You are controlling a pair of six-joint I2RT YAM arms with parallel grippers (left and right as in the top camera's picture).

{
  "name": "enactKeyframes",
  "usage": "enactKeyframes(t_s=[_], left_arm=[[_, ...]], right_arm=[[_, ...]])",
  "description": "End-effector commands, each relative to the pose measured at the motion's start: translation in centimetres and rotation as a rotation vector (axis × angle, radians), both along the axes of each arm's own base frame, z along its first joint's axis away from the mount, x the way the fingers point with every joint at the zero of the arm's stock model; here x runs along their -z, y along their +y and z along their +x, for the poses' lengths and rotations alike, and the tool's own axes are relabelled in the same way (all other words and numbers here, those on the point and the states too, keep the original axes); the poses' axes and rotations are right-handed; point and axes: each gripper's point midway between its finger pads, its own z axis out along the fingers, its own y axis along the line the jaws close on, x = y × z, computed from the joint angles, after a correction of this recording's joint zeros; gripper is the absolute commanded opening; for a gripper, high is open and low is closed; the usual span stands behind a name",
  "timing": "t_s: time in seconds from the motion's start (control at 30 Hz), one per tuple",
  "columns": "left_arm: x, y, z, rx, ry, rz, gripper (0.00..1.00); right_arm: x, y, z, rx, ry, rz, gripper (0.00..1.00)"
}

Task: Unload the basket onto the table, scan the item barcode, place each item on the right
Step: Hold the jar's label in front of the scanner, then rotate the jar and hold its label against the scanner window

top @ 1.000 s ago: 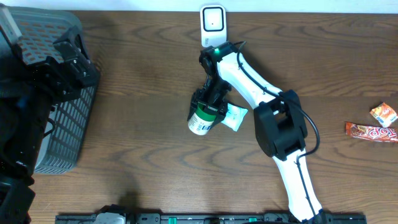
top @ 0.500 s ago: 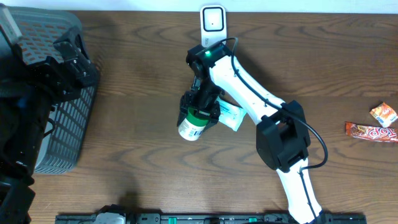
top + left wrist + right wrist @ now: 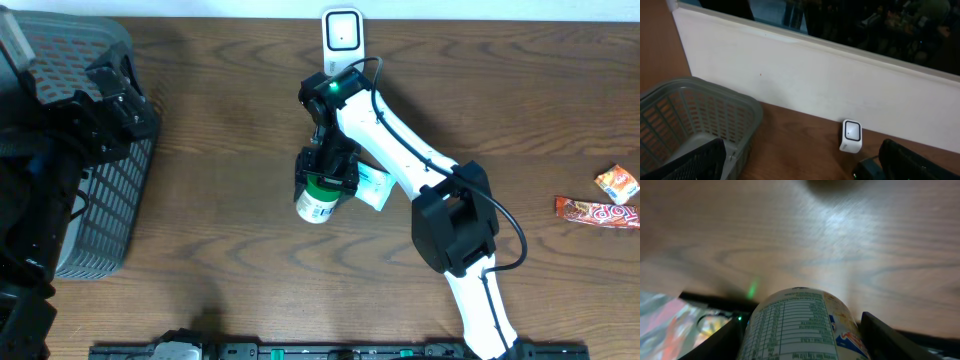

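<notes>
The canister is in the grip of the right end effector, out in front of the scanner and well apart from it, a touch toward the basket side. The jaws are clamped on its sides at a middling width, with a dark finger showing on either flank in the wrist view. The long axis runs on from the wrist, pointing away from the scanner, so the free end looks back at the operator's edge of the counter. The nutrition panel faces up at the wrist camera, and what looks like a barcode is in sight from overhead.

That is the relation to watch. The scanner sits behind the wrist, not ahead of the canister, so by my reading the coming move means carrying it toward the scanner and rolling it until the code meets the window.

A small white-and-teal packet lies just beside the canister. The left end effector is spread wide and holds nothing, over by the basket, far off to the scanner's side. The right arm is clearly the nearer one. Two snack wrappers sit far out on the opposite side.
</notes>
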Motion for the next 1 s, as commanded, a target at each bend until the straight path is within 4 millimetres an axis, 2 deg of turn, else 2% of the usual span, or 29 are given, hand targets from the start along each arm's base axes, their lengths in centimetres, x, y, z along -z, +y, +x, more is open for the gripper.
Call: enactKeyframes(t_s=[0.0, 0.07, 0.23, 0.43, 0.6, 0.77, 0.97], left_arm=[[0.0, 0.1, -0.2, -0.007, -0.002, -0.004, 0.98], [0.0, 0.1, -0.2, -0.007, -0.002, -0.003, 0.98], [0.0, 0.1, -0.2, -0.007, -0.002, -0.004, 0.98], [0.0, 0.1, -0.2, -0.007, -0.002, -0.004, 0.98], [0.0, 0.1, -0.2, -0.007, -0.002, -0.004, 0.98], [0.0, 0.1, -0.2, -0.007, -0.002, -0.004, 0.98], [0.0, 0.1, -0.2, -0.007, -0.001, -0.004, 0.98]], right_arm=[[-1.1, -1.6, 1.7, -0.017, -0.12, -0.049, 0.53], [-1.4, -2.0, 2.5, -0.013, -0.162, -0.058, 0.53], [-2.7, -1.5, 3.8, -0.027, -0.264, -0.022, 0.52], [-3.2, -3.7, 6.5, -0.037, -0.433, -0.15, 0.52], [-3.1, -3.8, 9.2, -0.049, -0.59, -0.224, 0.51], [-3.4, -4.0, 10.5, -0.048, -0.699, -0.316, 0.5], [-4.4, -3.3, 12.2, -0.062, -0.859, -0.396, 0.47]])
